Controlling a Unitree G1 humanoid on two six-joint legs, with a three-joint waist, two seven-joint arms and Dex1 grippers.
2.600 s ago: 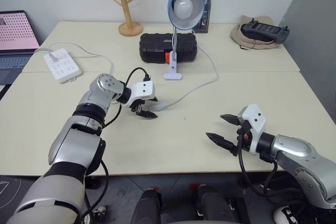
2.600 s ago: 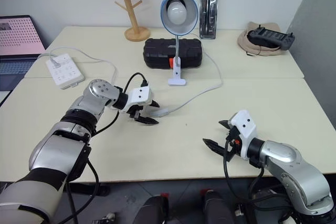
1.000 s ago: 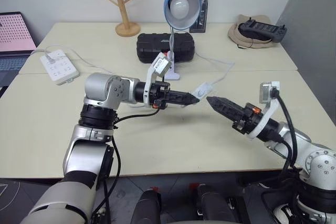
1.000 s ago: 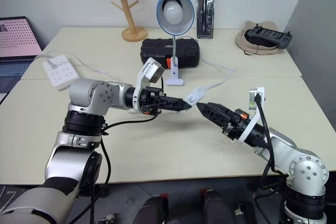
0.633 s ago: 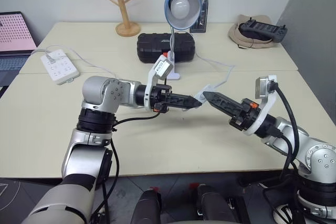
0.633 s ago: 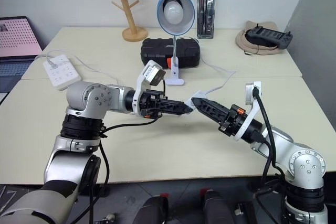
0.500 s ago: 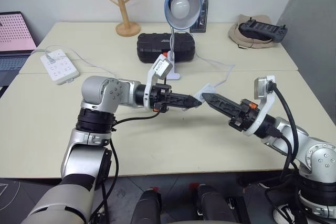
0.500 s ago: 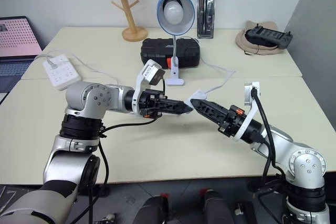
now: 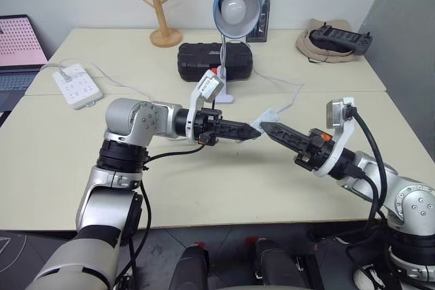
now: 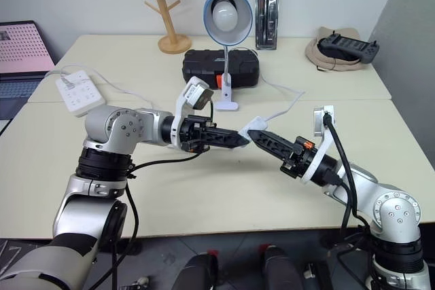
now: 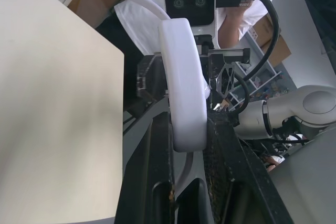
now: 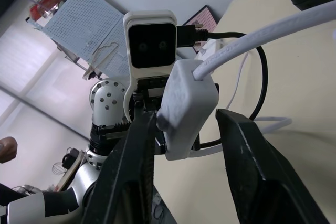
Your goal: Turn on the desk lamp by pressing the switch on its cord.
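We grasp the switch in the left gripper at frame centre, right gripper part-open astride it, needing a squeeze on the rocker.

— What colours sit around the left gripper?
— Its fingers are black, and the switch between them is plain white, like the cord running off it.
— And beyond the right gripper?
— The desk lamp has a light-blue shade and white bulb. A black case lies behind it, on the cream table.
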